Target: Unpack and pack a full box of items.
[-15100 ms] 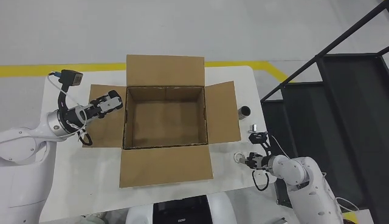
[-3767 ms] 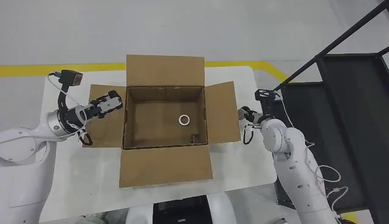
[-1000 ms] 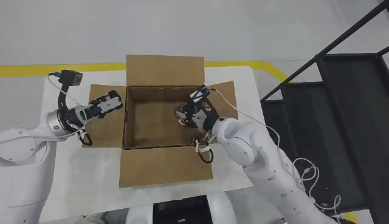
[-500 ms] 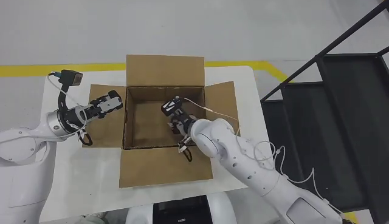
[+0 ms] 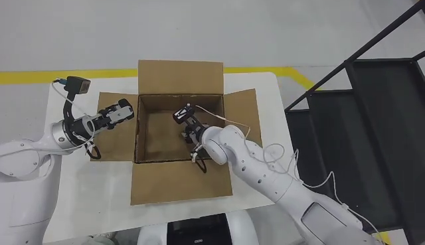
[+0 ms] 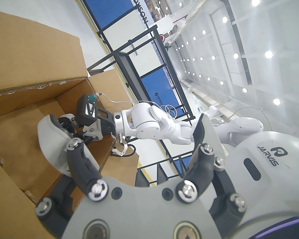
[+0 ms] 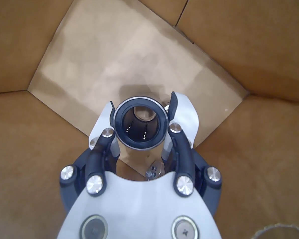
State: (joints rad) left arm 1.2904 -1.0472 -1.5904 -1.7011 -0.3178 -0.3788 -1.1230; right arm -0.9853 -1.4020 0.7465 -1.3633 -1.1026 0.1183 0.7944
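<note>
An open cardboard box (image 5: pixel 179 78) stands on the white table (image 5: pixel 265 89), flaps folded out. My right gripper (image 5: pixel 189 133) hangs inside it, right of centre, above the floor (image 7: pixel 119 50). It is shut on a dark metal cylinder (image 7: pixel 141 125), a hollow sleeve seen end-on between the fingers. The same gripper (image 6: pixel 69 123) shows over the box from the left wrist view. My left gripper (image 5: pixel 123 111) rests over the box's left flap, open and holding nothing, its fingers (image 6: pixel 54 138) spread wide.
A small metal flange (image 7: pixel 153 170) lies on the box floor under the right gripper. The rim of a pale ring (image 7: pixel 276 230) shows nearby in the box. Black metal stairs and railing (image 5: pixel 372 112) stand right of the table.
The right arm picked the cylinder off the table's right side and carried it leftward into the box. Over the last second it moved further left. The left arm stayed still.
</note>
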